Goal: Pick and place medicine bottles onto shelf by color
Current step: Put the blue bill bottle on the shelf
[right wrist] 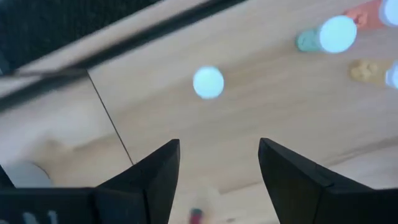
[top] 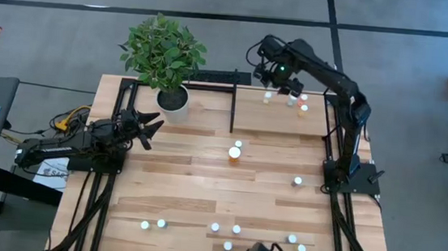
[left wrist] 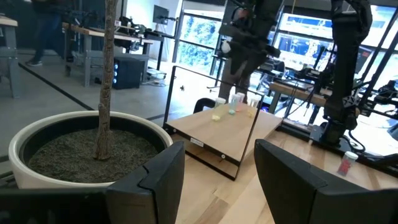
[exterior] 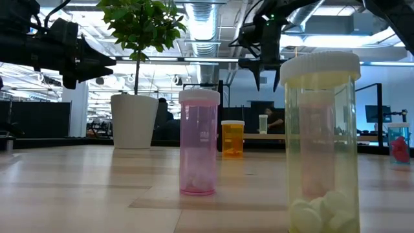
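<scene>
The shelf point(top: 257, 116) lies at the table's far right. Four medicine bottles point(top: 291, 101) stand on its far part. My right gripper point(top: 270, 79) hangs open above them, fingers pointing down with nothing between them; in its wrist view point(right wrist: 217, 174) a white-capped bottle point(right wrist: 208, 82) stands on the shelf board below. More bottles stand on the table: a larger orange one point(top: 235, 152) at the middle, one point(top: 297, 181) to the right, several along the near edge point(top: 215, 227). My left gripper point(top: 146, 127) waits open at the left, pointing level.
A white plant pot point(top: 173, 98) with a leafy plant stands at the far left beside the shelf's black frame point(top: 233, 110), just ahead of my left gripper point(left wrist: 217, 186). In the low view, a pink bottle point(exterior: 199, 142) and a yellowish one point(exterior: 321, 142) stand close to the camera.
</scene>
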You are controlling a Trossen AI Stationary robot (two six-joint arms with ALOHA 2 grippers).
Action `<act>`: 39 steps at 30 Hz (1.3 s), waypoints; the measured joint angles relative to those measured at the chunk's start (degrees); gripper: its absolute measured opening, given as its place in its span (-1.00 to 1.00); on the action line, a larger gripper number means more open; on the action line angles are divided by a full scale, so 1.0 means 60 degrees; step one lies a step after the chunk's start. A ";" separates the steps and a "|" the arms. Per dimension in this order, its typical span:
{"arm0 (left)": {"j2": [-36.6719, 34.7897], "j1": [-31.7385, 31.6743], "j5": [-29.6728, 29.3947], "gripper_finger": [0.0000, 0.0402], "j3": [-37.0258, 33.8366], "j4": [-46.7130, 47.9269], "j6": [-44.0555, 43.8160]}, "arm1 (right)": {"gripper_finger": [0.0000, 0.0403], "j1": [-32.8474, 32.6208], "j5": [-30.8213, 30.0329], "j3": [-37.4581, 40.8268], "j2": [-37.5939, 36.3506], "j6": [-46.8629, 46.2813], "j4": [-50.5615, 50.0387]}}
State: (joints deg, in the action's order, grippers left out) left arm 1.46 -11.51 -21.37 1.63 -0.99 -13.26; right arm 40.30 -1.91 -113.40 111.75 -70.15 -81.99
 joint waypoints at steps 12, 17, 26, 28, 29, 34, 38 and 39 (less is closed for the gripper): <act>-0.0001 0.0001 0.0000 -0.10 0.0000 0.0000 0.0001 | 0.12 -0.1368 -0.0593 0.0000 -0.0343 0.0434 -0.0405; -0.0001 0.0001 0.0000 -0.10 0.0000 -0.0001 0.0000 | 0.12 -0.2064 -0.0675 0.0004 -0.0420 0.0116 -0.0584; -0.0001 0.0000 0.0000 -0.10 0.0000 0.0000 0.0000 | 0.12 -0.3163 -0.0671 0.0004 -0.0417 -0.1965 -0.0484; 0.0000 0.0000 0.0000 -0.10 0.0000 0.0003 0.0000 | 0.12 -0.3520 -0.0510 0.0004 -0.0417 -0.2699 -0.0398; -0.0001 0.0003 0.0000 -0.10 0.0000 -0.0001 0.0000 | 0.12 -0.3721 -0.0426 0.0004 -0.0417 -0.3081 -0.0360; -0.0001 0.0001 0.0000 -0.10 0.0000 -0.0001 0.0000 | 0.12 -0.4737 -0.0525 0.0002 -0.0305 -0.4395 -0.0295; -0.0001 0.0000 0.0000 -0.10 0.0000 -0.0001 0.0000 | 0.12 -0.5412 -0.0707 0.0262 -0.0315 -0.5548 -0.0159; -0.0001 0.0001 0.0000 -0.10 0.0000 -0.0001 0.0000 | 0.12 -0.5552 -0.0762 0.0354 -0.0310 -0.5785 -0.0123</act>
State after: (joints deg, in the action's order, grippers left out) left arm 1.45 -11.50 -21.37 1.63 -0.99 -13.26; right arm 6.98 -6.48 -111.28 109.89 -104.86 -82.73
